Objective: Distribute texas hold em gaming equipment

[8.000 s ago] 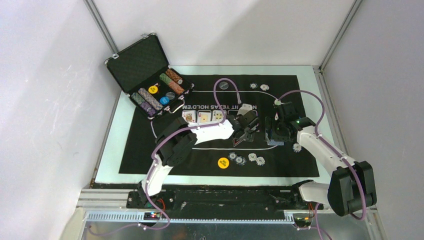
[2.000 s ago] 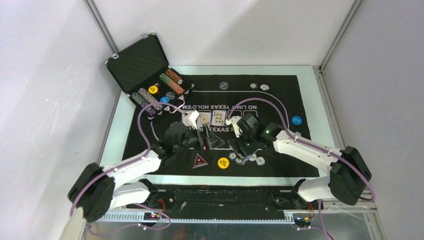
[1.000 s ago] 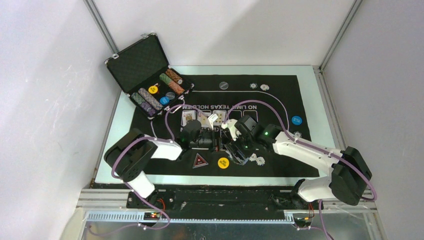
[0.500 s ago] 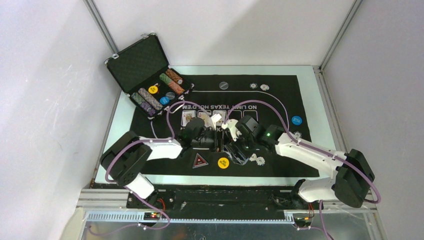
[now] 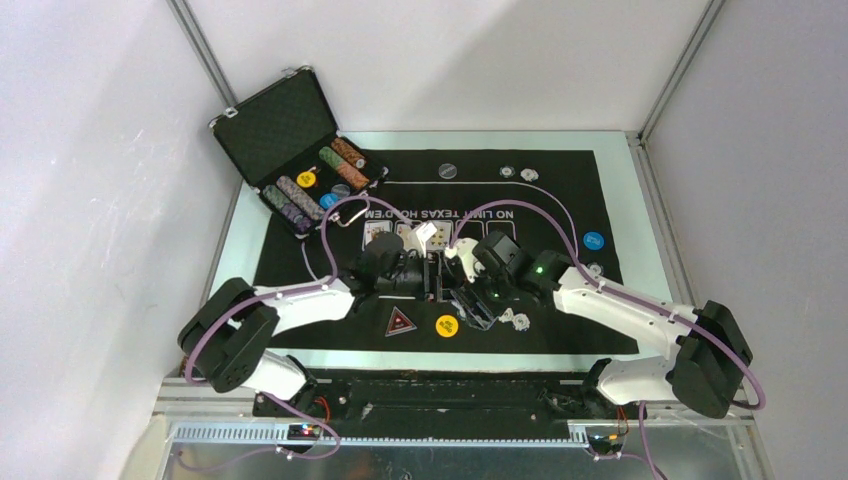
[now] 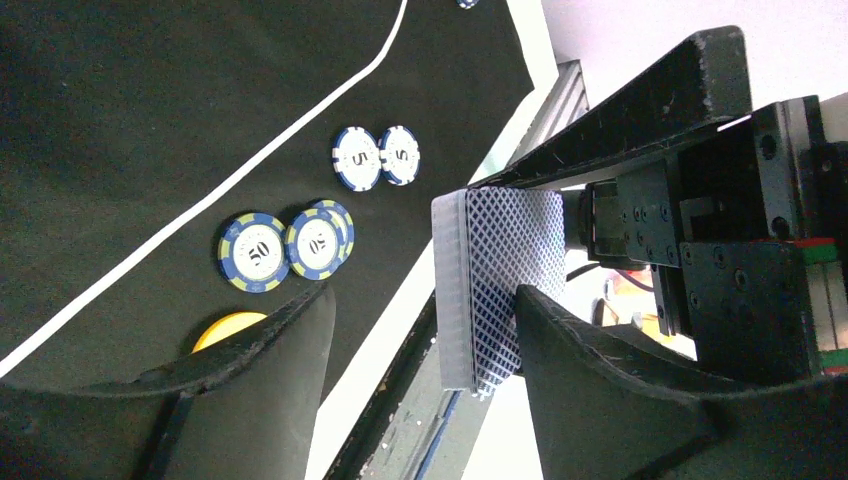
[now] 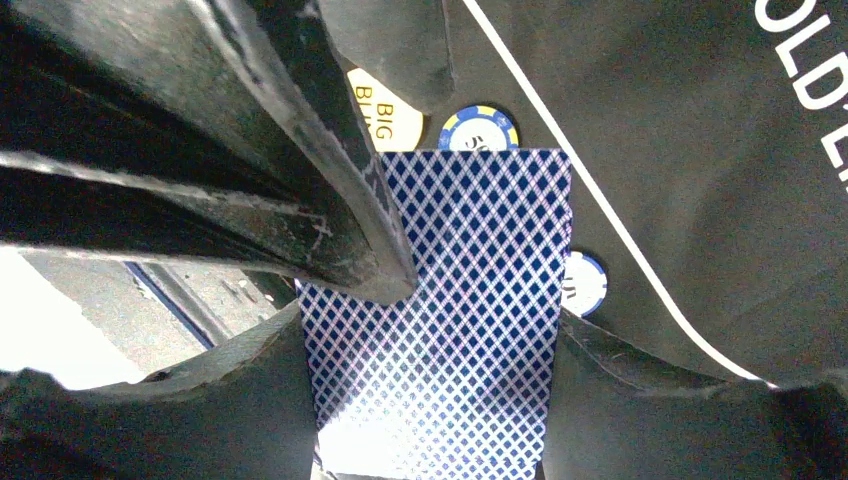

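Observation:
A deck of blue-backed playing cards [image 7: 470,300] stands on edge above the mat's near side, and my right gripper [image 7: 430,330] is shut on its two long sides. My left gripper [image 6: 420,300] straddles the same deck [image 6: 500,280]. One of its fingers [image 6: 600,370] lies against the deck's back. The other finger [image 6: 270,370] stands a gap away from the deck's face, so its jaws are open. Below lie the yellow disc [image 5: 447,325], small blue-edged chips [image 6: 252,251] and the red-black triangle marker [image 5: 401,321].
The open black case [image 5: 300,170] with rows of chips sits at the far left. Face-up cards [image 5: 376,232] lie mid-mat. A blue disc [image 5: 593,241] is at the right, and a dark disc [image 5: 447,171] and two chips [image 5: 518,173] lie at the far edge of the mat [image 5: 560,330].
My left gripper's jaws have narrowed around the deck while its elbow swung out to the left. My right gripper has kept the deck in place.

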Robot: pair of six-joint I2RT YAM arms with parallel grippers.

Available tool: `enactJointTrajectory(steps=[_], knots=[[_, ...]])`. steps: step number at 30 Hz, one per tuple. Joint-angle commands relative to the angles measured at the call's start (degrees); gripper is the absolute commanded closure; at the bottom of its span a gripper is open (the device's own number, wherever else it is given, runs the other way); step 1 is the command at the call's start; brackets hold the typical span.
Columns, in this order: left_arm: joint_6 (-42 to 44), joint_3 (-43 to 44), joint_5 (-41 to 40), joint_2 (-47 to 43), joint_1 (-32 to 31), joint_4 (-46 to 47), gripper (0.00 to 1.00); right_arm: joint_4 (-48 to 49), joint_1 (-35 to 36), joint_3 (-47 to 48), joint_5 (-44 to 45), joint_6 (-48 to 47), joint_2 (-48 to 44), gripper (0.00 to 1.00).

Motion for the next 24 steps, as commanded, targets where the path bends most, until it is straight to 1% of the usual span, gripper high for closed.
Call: enactJointTrajectory(steps=[1, 12, 18, 22, 24], knots=[[4.87, 0.59, -4.61, -1.05, 0.96, -8.28, 0.30, 1.05, 0.08, 2.91, 1.18, 0.07, -3.50, 1.00], [4.19, 1.20, -3.75, -3.56, 1.14, -8.65, 0.43, 1.10, 0.09, 2.56, 1.82, 0.26, -3.28, 1.00], [2.18, 0.40, -1.39, -5.60, 1.13, -6.14, 0.49, 1.26, 0.10, 2.51, 2.54, 0.55, -2.96, 1.00], [1.99, 0.15, -0.86, -6.95, 1.17, -6.57, 0.59, 1.36, 0.01, 2.49, 3.95, 1.19, -2.71, 1.00], [2.05, 0.34, -0.69, -7.10, 1.05, -7.31, 0.69, 1.38, -0.07, 2.55, 4.41, 1.45, -2.59, 1.00]])
